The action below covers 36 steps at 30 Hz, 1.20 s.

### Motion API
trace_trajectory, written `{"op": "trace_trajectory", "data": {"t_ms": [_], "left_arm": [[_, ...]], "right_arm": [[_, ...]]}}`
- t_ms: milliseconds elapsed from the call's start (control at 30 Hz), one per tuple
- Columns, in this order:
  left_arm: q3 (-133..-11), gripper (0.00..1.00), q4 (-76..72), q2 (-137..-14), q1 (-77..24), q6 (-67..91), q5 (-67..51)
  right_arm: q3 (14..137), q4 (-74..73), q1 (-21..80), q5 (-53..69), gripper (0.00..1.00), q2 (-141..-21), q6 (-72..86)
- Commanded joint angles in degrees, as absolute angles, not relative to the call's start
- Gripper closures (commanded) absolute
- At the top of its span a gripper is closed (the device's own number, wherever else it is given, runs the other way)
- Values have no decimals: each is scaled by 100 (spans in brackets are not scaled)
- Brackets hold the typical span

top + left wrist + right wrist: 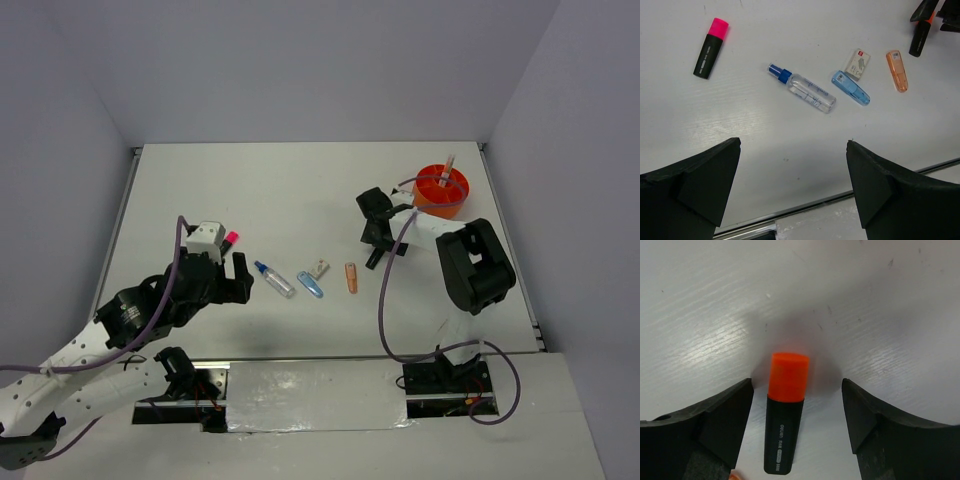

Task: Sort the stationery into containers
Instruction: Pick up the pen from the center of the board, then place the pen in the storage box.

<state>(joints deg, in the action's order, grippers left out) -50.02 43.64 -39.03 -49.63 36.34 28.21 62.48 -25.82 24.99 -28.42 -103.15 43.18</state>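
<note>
**Sorting in progress:** We see the right gripper [796, 390] low over the white table [250, 190]. Its fingers [715, 425] are spread to either side of the orange-capped highlighter [785, 415]. The highlighter lies flat between them, with bare table showing on both sides, so it is not gripped. Its cap points out past the fingertips.

The orange tub [440, 208] sits near, beyond that gripper. A thin pen-like item [448, 168] stands tilted in it; we cannot tell in which compartment.

The left gripper [792, 185] hangs with its fingers [695, 185] released wide and nothing between them. The rest of the stationery lies ahead of its fingertips, well apart from them:
- The blue-capped clear tube [802, 88] lies straight ahead.
- The blue clip [851, 87] lies toward the right finger's side.
- The small whitish block [858, 64] lies just beside the clip.
- The peach piece [896, 70] lies farther right.
- The pink-capped highlighter [710, 48] lies alone, far out beyond the left finger.
</note>
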Motion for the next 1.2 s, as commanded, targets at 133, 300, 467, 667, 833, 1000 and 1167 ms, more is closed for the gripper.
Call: {"op": "trace_trajectory", "data": {"t_ms": [133,300,467,667,833,1000,1167], "left_arm": [[-5177,1,4175,-3964,-4939,3542,2698],[-5177,1,4184,-3955,-4939,3542,2690],[-5159,1,4175,-3841,-4939,3551,2707],[-5150,1,4148,-3788,-4939,3533,2681],[-5150,1,4148,-3814,-4939,3533,2672],[-5142,1,4131,-3727,-4939,3516,2619],[-5106,1,4096,-3577,-4948,3516,2558]], "right_arm": [[6170,-2505,2523,-2892,33,-10319,4465],[5942,-2216,2496,-2602,58,-10134,4360],[5590,-1645,2347,-1987,96,-9879,4184],[5309,-687,2320,-1371,100,-9414,3490],[5361,-247,2312,-1888,100,-8344,2665],[5213,912,1551,-2164,100,-7603,1539],[4975,2177,502,-2073,100,-7392,1468]]}}
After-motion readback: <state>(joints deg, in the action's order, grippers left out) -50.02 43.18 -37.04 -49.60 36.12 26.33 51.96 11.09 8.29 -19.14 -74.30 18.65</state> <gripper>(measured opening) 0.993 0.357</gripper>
